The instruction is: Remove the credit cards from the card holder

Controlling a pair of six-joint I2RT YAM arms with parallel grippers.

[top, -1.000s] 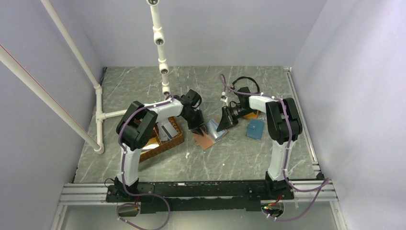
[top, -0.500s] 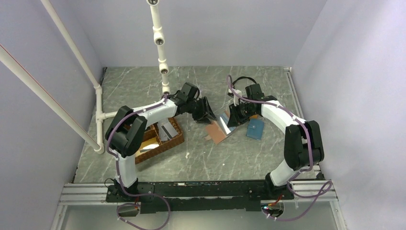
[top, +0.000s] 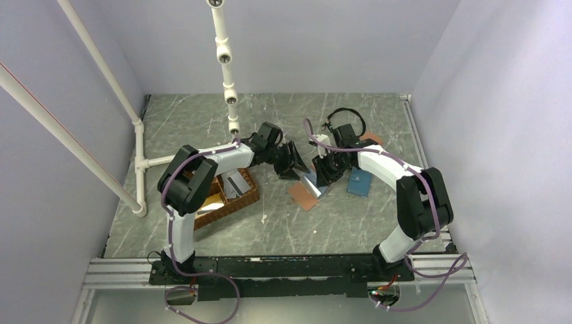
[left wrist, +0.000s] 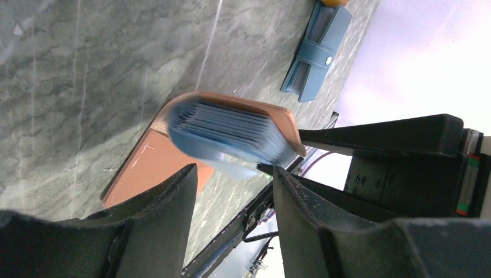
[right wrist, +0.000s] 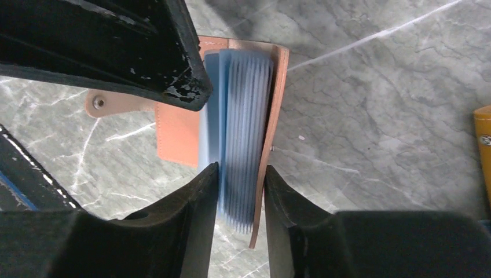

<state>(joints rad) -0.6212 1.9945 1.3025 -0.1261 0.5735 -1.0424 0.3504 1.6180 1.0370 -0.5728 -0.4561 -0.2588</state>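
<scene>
The salmon-pink card holder lies open on the marble table, one cover flat and the other cover raised with its light-blue pocket stack. My right gripper is shut on that stack and raised cover, seen from above near the middle. My left gripper is open and holds nothing. It hangs just left of the holder, and the pockets lie just beyond its tips. Grey-silver credit cards lie in the wicker basket. No card shows in the pockets.
A wicker basket stands under the left arm. A teal-blue wallet lies right of the holder and an orange wallet behind it. A white pipe frame runs along the left side.
My left gripper has lifted off the card holder, moved slightly to the right and opened. The right arm has swung round and its jaws have widened a little on the pocket stack.
</scene>
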